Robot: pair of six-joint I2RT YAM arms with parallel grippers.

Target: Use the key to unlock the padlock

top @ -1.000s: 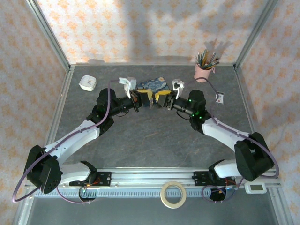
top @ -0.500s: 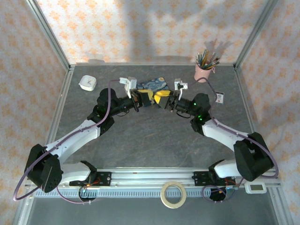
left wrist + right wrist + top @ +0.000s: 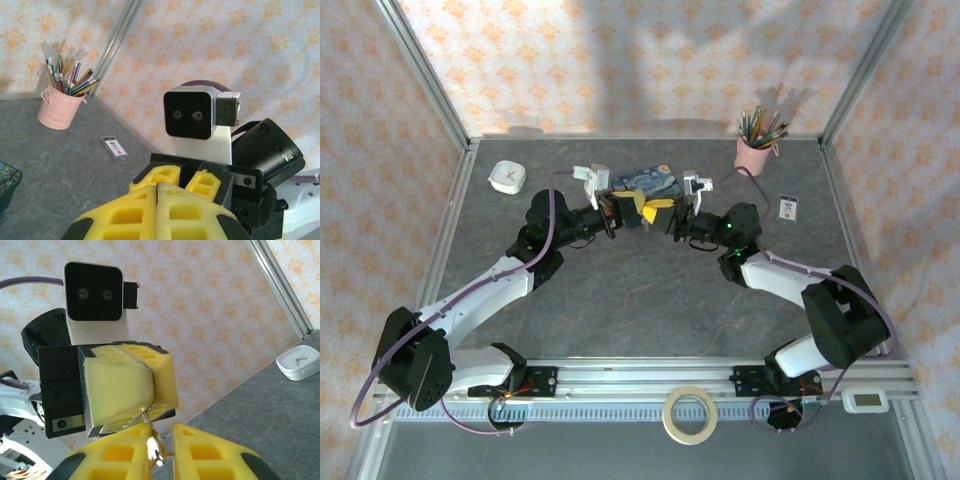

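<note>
Your left gripper (image 3: 156,200) is squeezed shut, your right gripper (image 3: 161,437) is still closing on the key (image 3: 154,450) at its tips, so I think turning comes next.

Yellow finger pads (image 3: 117,390) look soft, matt, foam-like. Glossy metal sliver (image 3: 152,446) glinting at six o'clock. Tabletop (image 3: 640,290) matt grey, stone-like.

No text, brand or number can be read; the small white card (image 3: 787,207) on the table at two o'clock carries dark print and a dark block, too small to make out; the white clock (image 3: 506,177) at ten o'clock shows hands, its face markings illegible.
</note>
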